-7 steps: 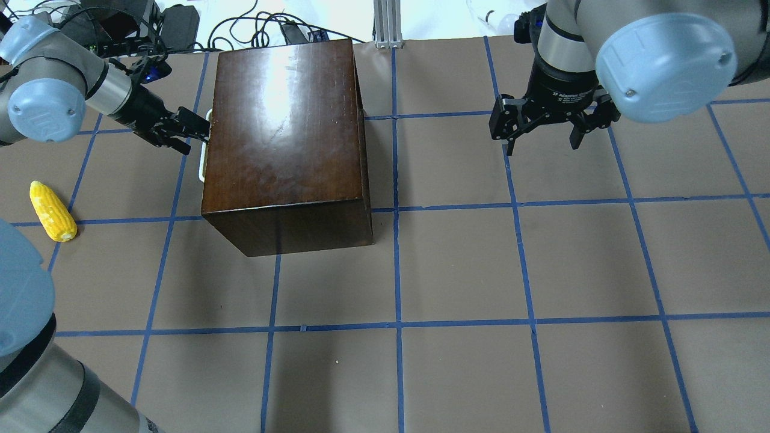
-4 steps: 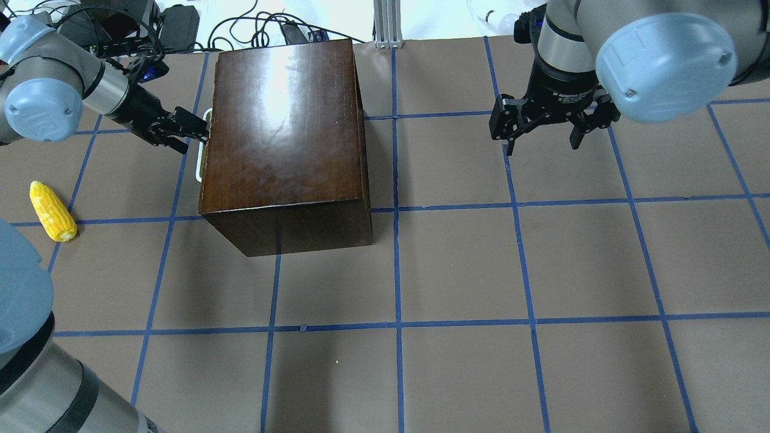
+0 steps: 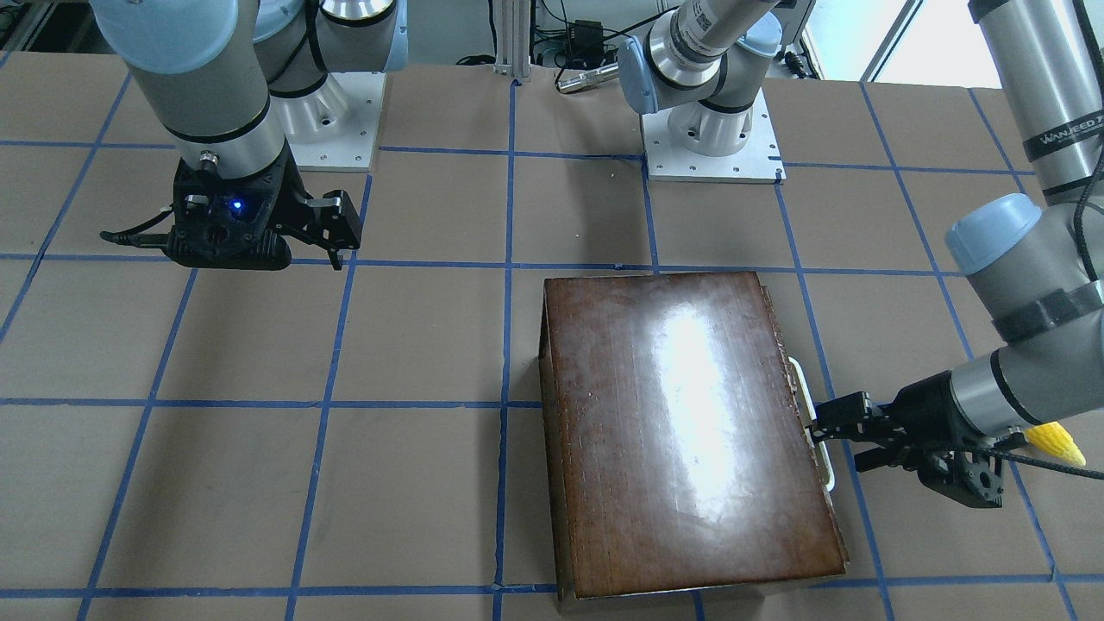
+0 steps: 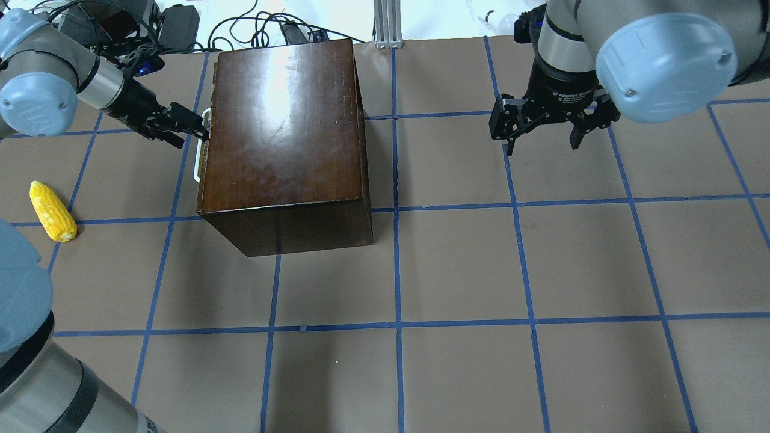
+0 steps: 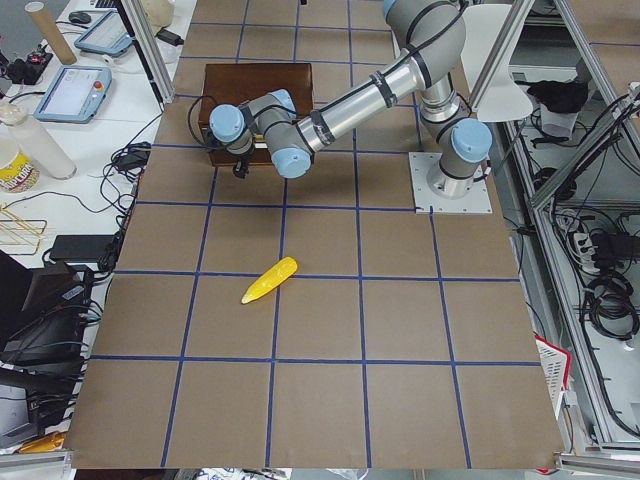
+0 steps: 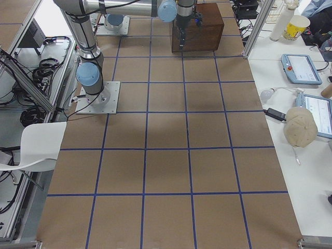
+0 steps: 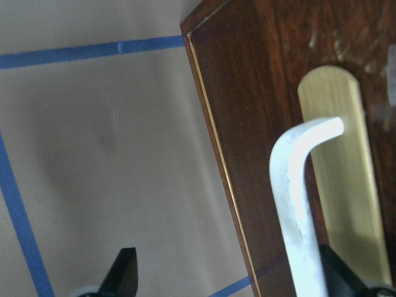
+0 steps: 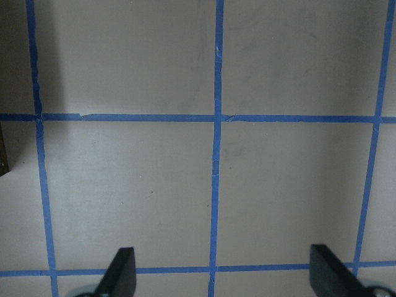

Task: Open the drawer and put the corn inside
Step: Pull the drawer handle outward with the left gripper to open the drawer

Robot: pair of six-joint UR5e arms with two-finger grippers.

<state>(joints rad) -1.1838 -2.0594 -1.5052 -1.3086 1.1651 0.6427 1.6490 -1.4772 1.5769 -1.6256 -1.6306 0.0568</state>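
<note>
The dark-brown wooden box (image 4: 283, 132) stands at the table's back left; it also shows in the front-facing view (image 3: 681, 423). Its drawer front (image 7: 266, 93) faces left, and the pale tray is hidden inside. My left gripper (image 4: 194, 133) is open at the white handle (image 4: 198, 156). In the left wrist view the handle (image 7: 297, 204) lies just inside one fingertip (image 7: 337, 275), the other fingertip (image 7: 127, 272) far off it. The yellow corn (image 4: 53, 211) lies on the table left of the box, apart from both grippers. My right gripper (image 4: 541, 141) is open and empty above the table.
Blue tape lines grid the brown table (image 4: 457, 270). Cables and gear (image 4: 174, 24) lie beyond the back edge behind the box. An aluminium post (image 4: 388, 24) stands at the back middle. The corn also shows in the exterior left view (image 5: 270, 280).
My left gripper has barely moved at the handle. The box's front-left corner has shifted a little to the left. The right arm and the corn have not moved.
</note>
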